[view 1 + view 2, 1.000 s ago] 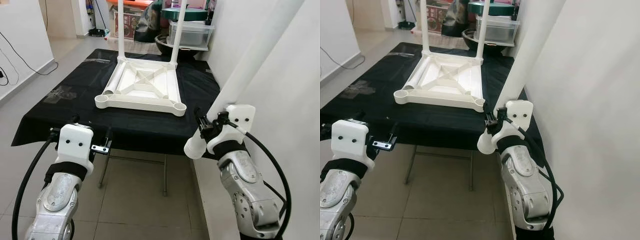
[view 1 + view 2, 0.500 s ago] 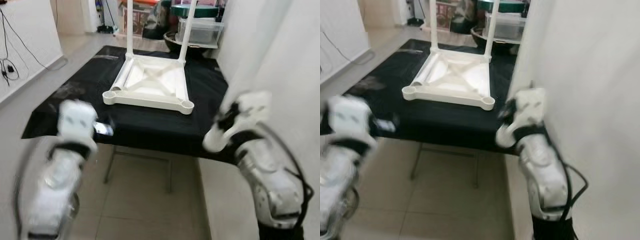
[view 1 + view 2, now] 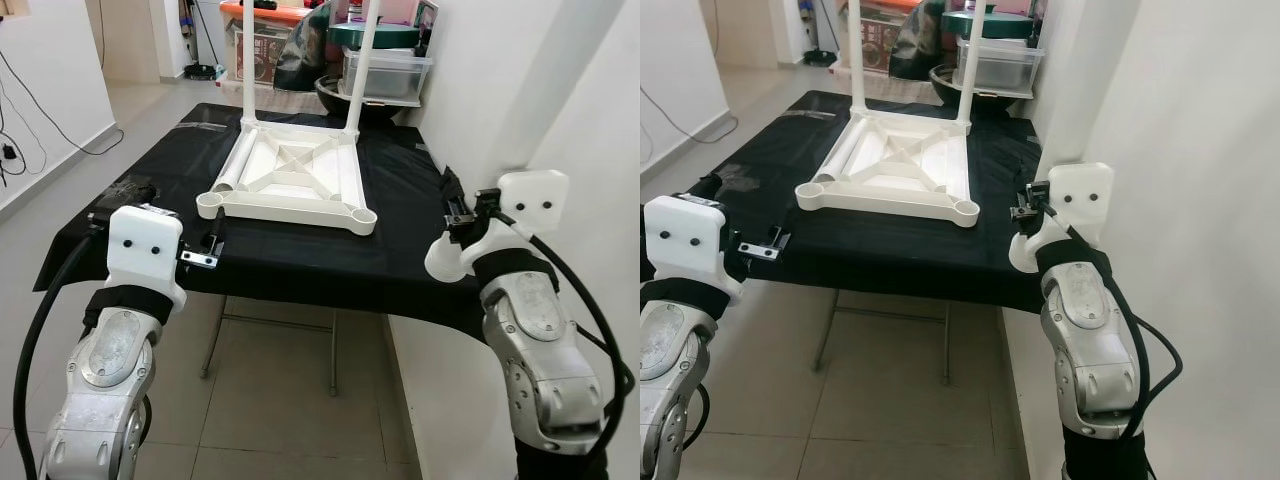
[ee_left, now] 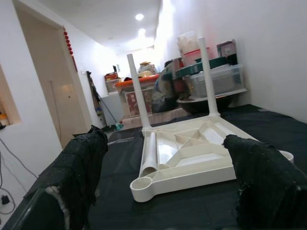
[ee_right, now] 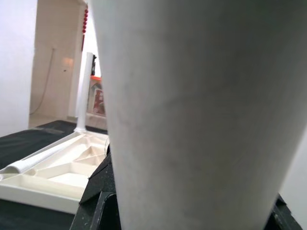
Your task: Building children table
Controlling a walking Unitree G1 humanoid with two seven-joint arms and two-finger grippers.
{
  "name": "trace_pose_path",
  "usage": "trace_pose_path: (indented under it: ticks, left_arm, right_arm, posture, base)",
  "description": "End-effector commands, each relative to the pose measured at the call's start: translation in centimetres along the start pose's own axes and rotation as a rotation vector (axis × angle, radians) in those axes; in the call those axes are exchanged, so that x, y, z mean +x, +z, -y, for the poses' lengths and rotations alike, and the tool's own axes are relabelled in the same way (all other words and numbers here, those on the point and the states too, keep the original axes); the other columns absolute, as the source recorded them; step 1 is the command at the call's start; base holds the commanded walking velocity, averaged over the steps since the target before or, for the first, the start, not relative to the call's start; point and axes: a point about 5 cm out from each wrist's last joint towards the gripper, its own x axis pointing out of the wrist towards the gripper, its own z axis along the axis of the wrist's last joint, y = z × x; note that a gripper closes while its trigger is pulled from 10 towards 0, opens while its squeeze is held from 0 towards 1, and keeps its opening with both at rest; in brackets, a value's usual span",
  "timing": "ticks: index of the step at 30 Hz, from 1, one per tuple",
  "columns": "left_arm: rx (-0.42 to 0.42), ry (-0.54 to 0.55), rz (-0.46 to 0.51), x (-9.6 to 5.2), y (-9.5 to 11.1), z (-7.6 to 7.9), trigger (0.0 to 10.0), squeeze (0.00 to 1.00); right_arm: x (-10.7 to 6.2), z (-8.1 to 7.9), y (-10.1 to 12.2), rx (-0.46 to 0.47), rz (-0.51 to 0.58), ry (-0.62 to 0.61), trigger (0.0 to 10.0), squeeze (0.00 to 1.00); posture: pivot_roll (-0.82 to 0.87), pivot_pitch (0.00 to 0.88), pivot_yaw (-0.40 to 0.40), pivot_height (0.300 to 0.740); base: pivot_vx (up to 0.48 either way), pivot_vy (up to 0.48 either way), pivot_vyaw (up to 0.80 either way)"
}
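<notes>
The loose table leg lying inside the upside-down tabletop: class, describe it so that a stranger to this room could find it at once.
Start at the black-covered table against the right-hand wall. On it lies a white plastic tabletop, upside down, with two legs standing up at its far corners. The loose leg is the white tube lying flat along the tabletop's left side, the only one not upright.

Left gripper [image 4: 163,191] spread wide, two fuzzy black fingers [image 4: 79,177] framing the white plastic upside-down children's table top [image 4: 192,155] on black cloth [image 4: 120,165]. Two white round legs [image 4: 136,91] stand upright in far corner sockets; a third loose white tube leg [image 4: 150,153] lies inside the frame. Near corner socket empty. Clear plastic storage bins [image 4: 213,79] behind.
</notes>
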Motion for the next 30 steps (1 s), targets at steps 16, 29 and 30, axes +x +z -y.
trace_pose_path:
  ticks: [16, 29, 30]
  left_arm:
    - [-0.044, -0.059, 0.011, 0.0, -0.2, 0.7, 10.0, 0.00]
    - [-0.063, -0.068, 0.023, 0.2, -0.1, 1.0, 10.0, 0.00]
    - [-0.064, -0.068, 0.023, 0.2, -0.1, 1.0, 10.0, 0.00]
  right_arm:
    - [0.7, -2.5, -0.1, 0.127, 0.007, 0.093, 10.0, 0.00]
    - [2.4, -2.8, 0.5, 0.161, 0.037, 0.138, 10.0, 0.00]
    - [2.4, -2.8, 0.5, 0.162, 0.038, 0.140, 10.0, 0.00]
  posture:
    - [0.07, 0.000, -0.111, 0.740]
    - [0.08, 0.000, -0.115, 0.740]
    - [0.08, 0.000, -0.115, 0.740]
  base:
    - [0.064, 0.000, 0.00]
    - [0.286, 0.000, 0.00]
    - [0.289, 0.000, 0.00]
